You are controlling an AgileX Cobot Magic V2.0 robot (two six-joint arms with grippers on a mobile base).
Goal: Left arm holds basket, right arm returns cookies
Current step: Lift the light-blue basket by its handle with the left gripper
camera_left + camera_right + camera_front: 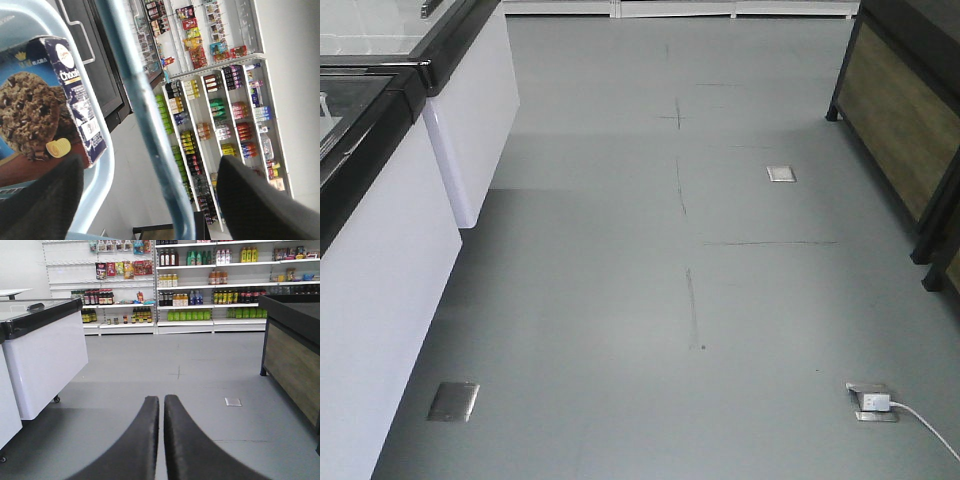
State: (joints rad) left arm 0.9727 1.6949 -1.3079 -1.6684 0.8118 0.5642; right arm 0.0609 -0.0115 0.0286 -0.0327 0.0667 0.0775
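In the left wrist view the cookies, a navy-and-brown carton with a chocolate-chip cookie picture, stand inside the light blue basket at the left. One thin blue basket handle runs between the two black fingers of my left gripper. The jaws stand wide apart and neither finger visibly touches the handle. My right gripper is shut and empty, pointing level across the shop floor. Neither arm shows in the front view.
White chest freezers line the left side. A dark wood-sided counter stands at the right. Stocked shelves fill the far wall. Floor sockets, one with a white plug and cable, sit in the grey floor.
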